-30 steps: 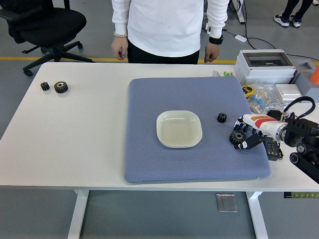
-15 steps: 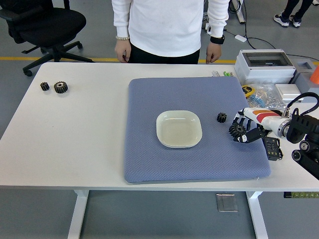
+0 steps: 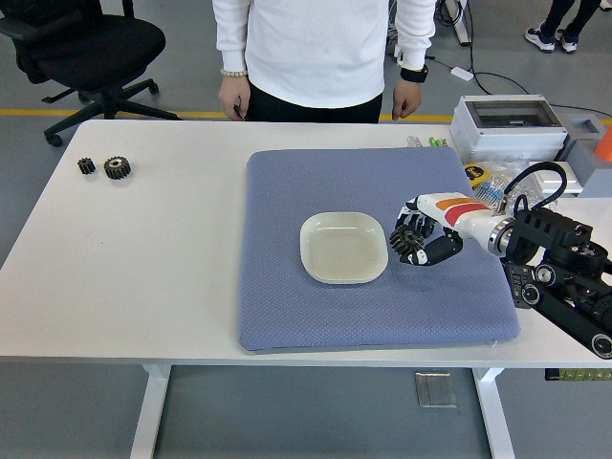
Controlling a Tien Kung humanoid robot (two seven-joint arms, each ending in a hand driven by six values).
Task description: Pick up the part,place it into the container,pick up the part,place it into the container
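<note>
A black gear (image 3: 409, 241) hangs just above the blue mat (image 3: 287, 306), with the fingers of my right hand (image 3: 419, 241) shut around it. Hand and gear sit right beside the right rim of the white square dish (image 3: 344, 248), which holds nothing. The second small gear that lay on the mat near here is hidden behind my hand. Two more black gears, a small one (image 3: 87, 165) and a larger one (image 3: 118, 168), lie on the bare table at the far left. My left arm does not show.
A person in a white top stands at the far edge, both hands (image 3: 232, 98) hanging at the sides. A grey box (image 3: 507, 124), bagged small parts (image 3: 507, 186) and a black device (image 3: 524, 284) crowd the table's right side.
My right hand has carried the gear leftward from the mat's right edge to the dish's right rim, and now covers the spot where the small gear lay.
</note>
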